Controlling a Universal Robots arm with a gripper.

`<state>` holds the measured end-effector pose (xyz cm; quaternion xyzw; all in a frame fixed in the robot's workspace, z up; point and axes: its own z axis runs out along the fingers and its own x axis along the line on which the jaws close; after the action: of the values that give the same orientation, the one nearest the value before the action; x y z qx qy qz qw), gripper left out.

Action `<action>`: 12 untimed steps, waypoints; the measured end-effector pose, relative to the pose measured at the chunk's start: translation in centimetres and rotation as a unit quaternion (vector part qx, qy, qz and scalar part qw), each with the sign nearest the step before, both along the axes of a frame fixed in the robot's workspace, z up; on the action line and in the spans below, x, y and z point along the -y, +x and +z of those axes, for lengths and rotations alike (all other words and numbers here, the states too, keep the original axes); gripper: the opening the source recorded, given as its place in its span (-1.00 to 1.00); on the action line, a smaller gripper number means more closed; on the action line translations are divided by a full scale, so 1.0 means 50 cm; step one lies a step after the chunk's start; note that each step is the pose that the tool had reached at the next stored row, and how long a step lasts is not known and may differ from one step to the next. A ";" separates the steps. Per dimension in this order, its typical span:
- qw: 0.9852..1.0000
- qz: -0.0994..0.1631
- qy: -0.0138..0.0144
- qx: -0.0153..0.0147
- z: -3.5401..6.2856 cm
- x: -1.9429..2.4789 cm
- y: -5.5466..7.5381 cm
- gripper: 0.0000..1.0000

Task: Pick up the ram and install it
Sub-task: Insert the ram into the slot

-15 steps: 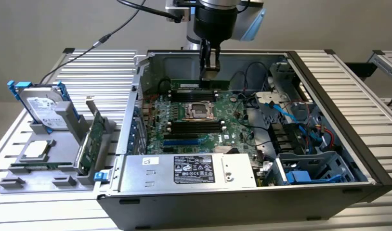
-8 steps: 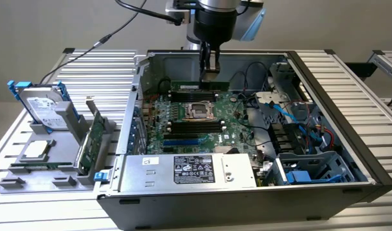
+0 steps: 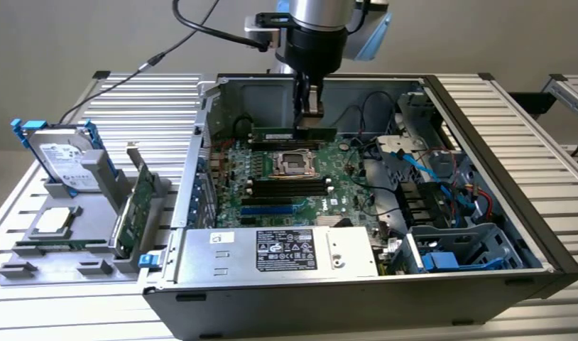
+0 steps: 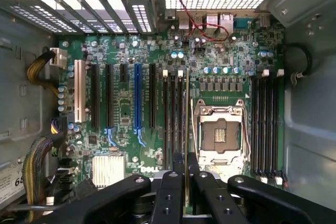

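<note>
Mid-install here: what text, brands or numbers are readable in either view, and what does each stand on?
"DELL": white print on the motherboard, in the wrist view.
power supply label: rows of print and symbols, too small to read.
hard drive label: too blurred to read.
ram: no legible marking.

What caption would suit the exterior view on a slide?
The gripper holds the ram over the motherboard inside the open computer case.
</note>
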<state>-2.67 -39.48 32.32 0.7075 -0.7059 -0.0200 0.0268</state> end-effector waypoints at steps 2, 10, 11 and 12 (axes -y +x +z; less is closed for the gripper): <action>1.000 0.006 0.000 0.000 -0.007 0.0015 0.000 -0.73; 1.000 0.010 0.000 0.000 -0.036 0.0080 -0.001 -0.73; 1.000 0.010 0.000 0.000 -0.040 0.0099 -0.001 -0.73; 1.000 0.010 0.000 0.000 -0.044 0.0123 -0.001 -0.73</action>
<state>-2.72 -40.09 30.14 0.7145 -0.6988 -0.0198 0.0269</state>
